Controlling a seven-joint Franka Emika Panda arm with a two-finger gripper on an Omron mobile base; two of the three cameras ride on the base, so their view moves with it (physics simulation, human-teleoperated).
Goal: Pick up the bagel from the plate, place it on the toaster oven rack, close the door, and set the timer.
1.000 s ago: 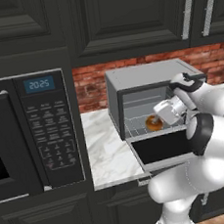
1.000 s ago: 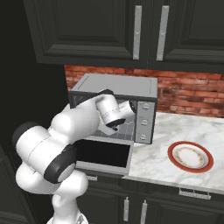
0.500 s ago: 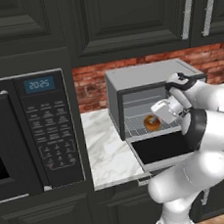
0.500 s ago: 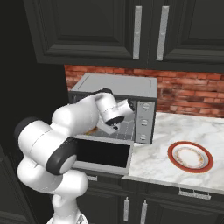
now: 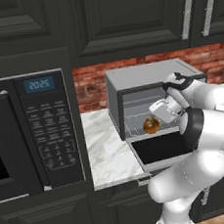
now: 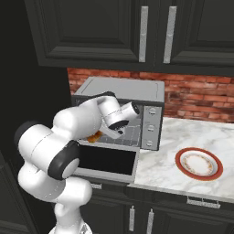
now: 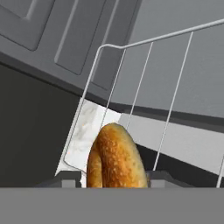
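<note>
Bagel [image 7: 114,157]: sitting edge-up in the pincer [image 7: 114,175], inside the oven [image 5: 151,97] over the rack [image 7: 148,74].
Pincer: pinching the bagel's sides.
Handling: likely light, soft, crumbly; calling for gentle pressure across the ring.

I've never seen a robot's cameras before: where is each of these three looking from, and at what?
Left base view: behind the arm to its left, facing the microwave and the open toaster oven; the white arm rises at lower right, holding the bagel.
Right base view: behind the arm to its right, facing the same oven, with the plate on the counter; the arm rises at lower left.
Hand view: on the hand, looking along the fingers at the bagel and the rack.
All three share the bagel and the oven.
</note>
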